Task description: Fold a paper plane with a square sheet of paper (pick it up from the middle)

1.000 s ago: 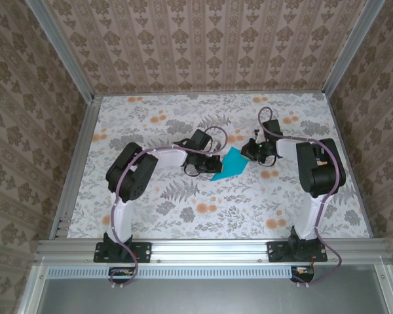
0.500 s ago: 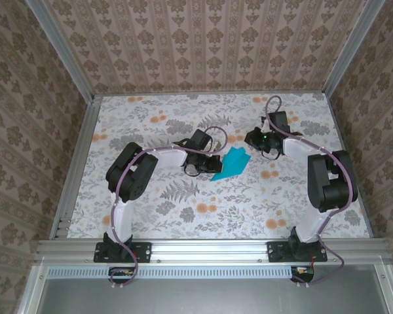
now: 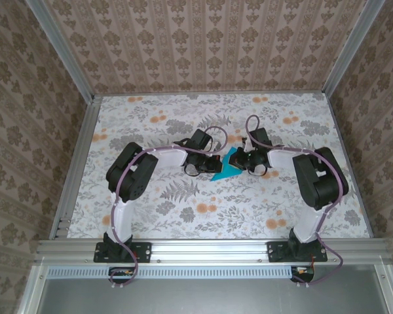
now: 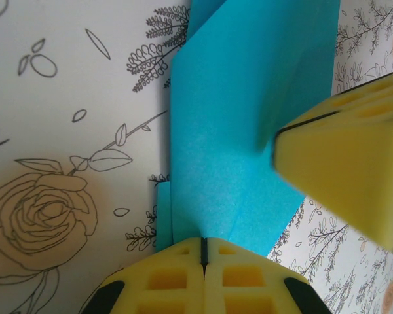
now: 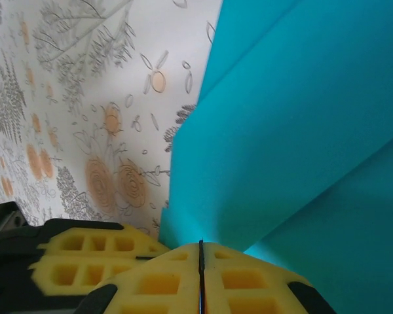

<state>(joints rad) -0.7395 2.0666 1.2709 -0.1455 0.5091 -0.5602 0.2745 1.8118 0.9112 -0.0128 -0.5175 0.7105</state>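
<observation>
Left wrist view: the left gripper (image 4: 203,243) has its pads pressed together on an edge of the part-folded sheet of paper (image 4: 249,131), which sits between the arms on the floral table (image 3: 150,118); the right gripper (image 5: 200,252) is shut above the paper, holding nothing. Thin and floppy, it will likely crease or tear easily, so doubled folds look the safer hold.

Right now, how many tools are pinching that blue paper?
1. The left tool clamps the folded turquoise paper from its left side, and the right tool is over its right side, not clamping it.
</observation>
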